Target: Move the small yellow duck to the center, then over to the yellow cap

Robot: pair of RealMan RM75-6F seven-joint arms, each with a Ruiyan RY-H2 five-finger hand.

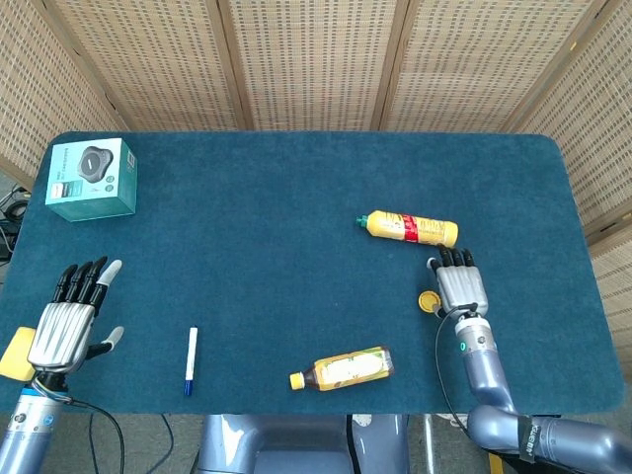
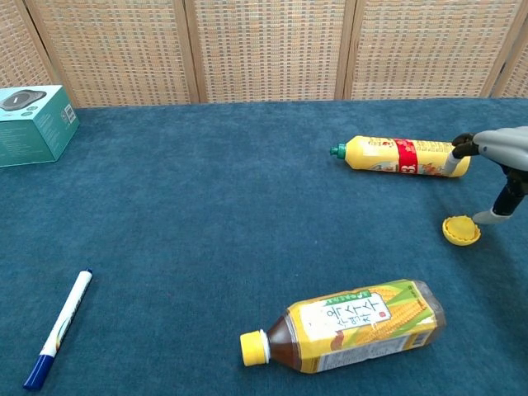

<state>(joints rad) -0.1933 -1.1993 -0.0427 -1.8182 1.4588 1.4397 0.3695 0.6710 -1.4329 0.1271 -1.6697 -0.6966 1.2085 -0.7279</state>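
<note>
Right hand (image 1: 462, 289) hovering beside a small yellow piece (image 1: 429, 300), fingers spread, gripping nothing.

Nearest the robot, a corn-tea bottle (image 2: 346, 324) with a yellow cap (image 2: 255, 347) is lying on its side, inward of the right hand, and a pen (image 1: 191, 359) is lying just inward of the left hand (image 1: 69, 321), which is held open with fingers apart. The small yellow piece, possibly the duck, is sitting apart from the right hand's thumb side. Beyond that hand's fingertips a yellow bottle (image 1: 410, 228) is lying; far beyond the left hand, a teal box (image 1: 91, 178) is standing.
</note>
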